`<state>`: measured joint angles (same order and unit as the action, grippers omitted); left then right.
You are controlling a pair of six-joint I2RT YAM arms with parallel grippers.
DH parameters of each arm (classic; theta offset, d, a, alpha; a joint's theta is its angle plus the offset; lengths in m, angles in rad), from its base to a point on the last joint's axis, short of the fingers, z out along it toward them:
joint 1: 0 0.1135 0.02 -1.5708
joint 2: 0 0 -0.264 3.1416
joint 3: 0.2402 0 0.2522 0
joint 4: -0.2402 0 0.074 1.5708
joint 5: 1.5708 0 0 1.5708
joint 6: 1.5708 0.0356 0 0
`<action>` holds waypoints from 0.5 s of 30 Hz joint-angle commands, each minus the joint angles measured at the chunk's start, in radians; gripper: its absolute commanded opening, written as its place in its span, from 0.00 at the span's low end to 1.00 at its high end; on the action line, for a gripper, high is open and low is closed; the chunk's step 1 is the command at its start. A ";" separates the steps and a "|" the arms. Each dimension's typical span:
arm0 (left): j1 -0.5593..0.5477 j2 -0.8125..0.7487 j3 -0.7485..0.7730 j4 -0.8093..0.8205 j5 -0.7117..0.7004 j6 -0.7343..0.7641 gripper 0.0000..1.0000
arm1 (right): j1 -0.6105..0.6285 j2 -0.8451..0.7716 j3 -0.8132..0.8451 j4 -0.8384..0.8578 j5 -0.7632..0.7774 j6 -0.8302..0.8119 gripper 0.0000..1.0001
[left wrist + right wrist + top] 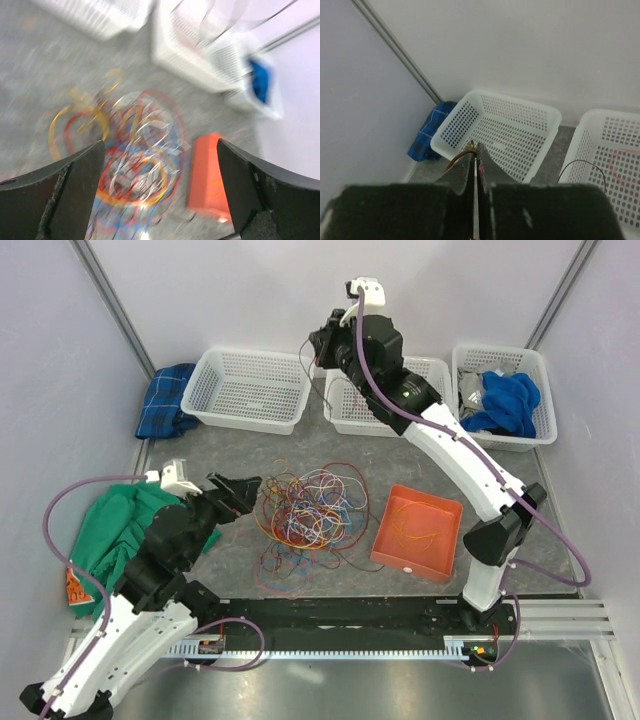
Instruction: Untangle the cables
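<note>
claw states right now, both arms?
Left claw: open, empty.
Right claw: closed on a thin brown cable.

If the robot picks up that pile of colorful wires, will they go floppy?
Probably floppy: the cables lie in loose curls, and the thin one in the right gripper droops. Likely light, being thin; tangled neighbours may snag and follow.

A: What are the baskets [250, 424] made of?
B: White plastic with many holes. The tray [441, 551] is smooth orange plastic.
A: And the table [200, 455]?
B: Grey, matt, speckled. The cloths [118, 525] look soft; the cables [305, 510] shiny.
</note>
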<state>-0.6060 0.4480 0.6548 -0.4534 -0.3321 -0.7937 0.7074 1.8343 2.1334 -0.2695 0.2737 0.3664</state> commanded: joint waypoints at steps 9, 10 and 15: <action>0.003 0.043 0.060 0.640 0.372 0.514 1.00 | 0.060 -0.291 -0.214 -0.069 -0.201 0.075 0.00; 0.003 0.052 0.068 0.674 0.387 0.537 1.00 | 0.060 -0.309 -0.231 -0.077 -0.217 0.078 0.00; 0.003 0.087 0.132 0.755 0.542 0.654 1.00 | 0.064 -0.407 -0.322 -0.111 -0.272 0.097 0.00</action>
<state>-0.6060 0.5175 0.7071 0.1379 0.0391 -0.3199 0.7723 1.4956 1.8633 -0.3500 0.0742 0.4366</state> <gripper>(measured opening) 0.993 0.010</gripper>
